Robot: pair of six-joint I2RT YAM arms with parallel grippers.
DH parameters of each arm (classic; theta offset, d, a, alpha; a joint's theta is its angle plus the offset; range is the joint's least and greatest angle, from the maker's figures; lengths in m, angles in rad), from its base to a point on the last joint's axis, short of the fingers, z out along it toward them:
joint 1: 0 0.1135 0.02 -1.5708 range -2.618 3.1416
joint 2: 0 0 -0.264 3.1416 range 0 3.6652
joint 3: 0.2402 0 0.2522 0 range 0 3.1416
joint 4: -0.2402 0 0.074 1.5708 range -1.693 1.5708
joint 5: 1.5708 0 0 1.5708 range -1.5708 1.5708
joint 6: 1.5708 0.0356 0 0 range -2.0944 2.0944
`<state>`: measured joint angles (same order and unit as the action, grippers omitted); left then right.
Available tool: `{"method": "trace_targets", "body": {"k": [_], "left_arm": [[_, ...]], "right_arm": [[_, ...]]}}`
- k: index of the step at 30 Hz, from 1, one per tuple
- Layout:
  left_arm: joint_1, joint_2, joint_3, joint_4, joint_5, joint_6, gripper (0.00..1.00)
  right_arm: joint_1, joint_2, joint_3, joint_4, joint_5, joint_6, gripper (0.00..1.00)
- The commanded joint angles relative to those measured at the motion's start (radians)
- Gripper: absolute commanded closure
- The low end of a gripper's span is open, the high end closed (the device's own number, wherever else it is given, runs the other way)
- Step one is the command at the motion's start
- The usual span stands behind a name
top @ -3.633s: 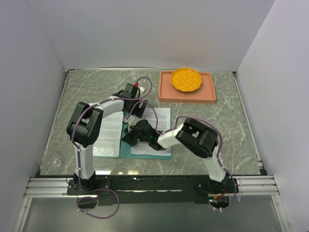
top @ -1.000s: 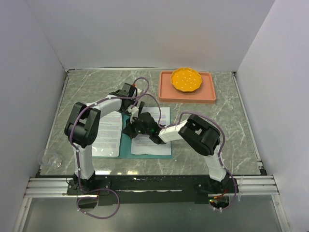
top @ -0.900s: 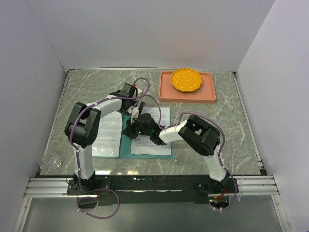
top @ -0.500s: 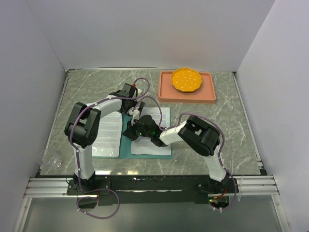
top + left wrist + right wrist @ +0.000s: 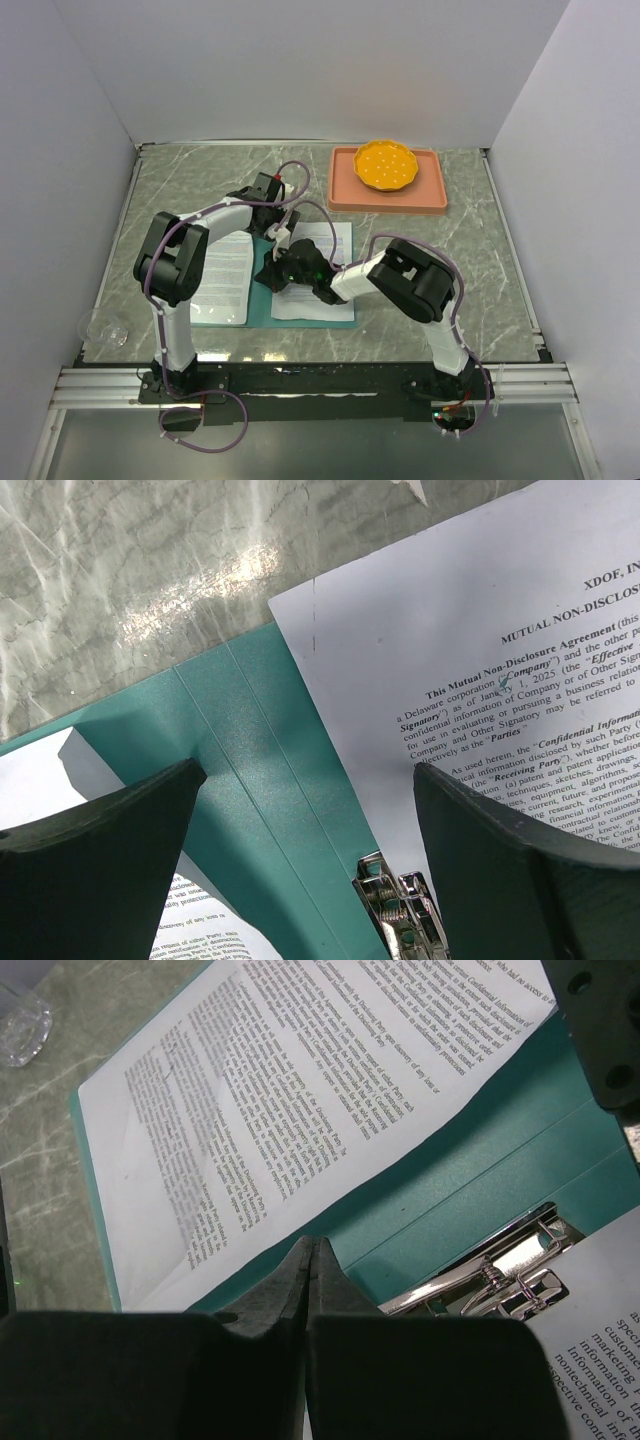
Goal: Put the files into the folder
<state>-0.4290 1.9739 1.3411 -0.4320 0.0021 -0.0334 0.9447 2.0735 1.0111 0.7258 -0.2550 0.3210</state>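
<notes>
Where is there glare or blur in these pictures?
Left wrist view: bright glare on the marble table, while the left fingers look dark and soft. Right wrist view: the metal clip glints, and the printed sheet is sharp. Top view: even light.

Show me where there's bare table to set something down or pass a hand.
Bare marble right of the folder, nearer than the salmon tray; the far-left corner behind the left arm. Crowded: folder centre, where the left gripper and right gripper sit close together.
</notes>
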Motion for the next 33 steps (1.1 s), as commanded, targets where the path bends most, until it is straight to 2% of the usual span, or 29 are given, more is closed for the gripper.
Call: {"method": "trace_targets", "body": {"k": [1,33], "left_arm": [[0.001,0.034,-0.040,-0.014,0.021,0.004,0.04],[0.006,0.051,-0.020,-0.027,0.018,0.007,0.04]], "right_arm": [[0.009,0.068,-0.040,-0.129,0.000,-0.002,1.00],[-0.027,0.129,-0.105,-0.103,0.020,0.050,1.00]]}}
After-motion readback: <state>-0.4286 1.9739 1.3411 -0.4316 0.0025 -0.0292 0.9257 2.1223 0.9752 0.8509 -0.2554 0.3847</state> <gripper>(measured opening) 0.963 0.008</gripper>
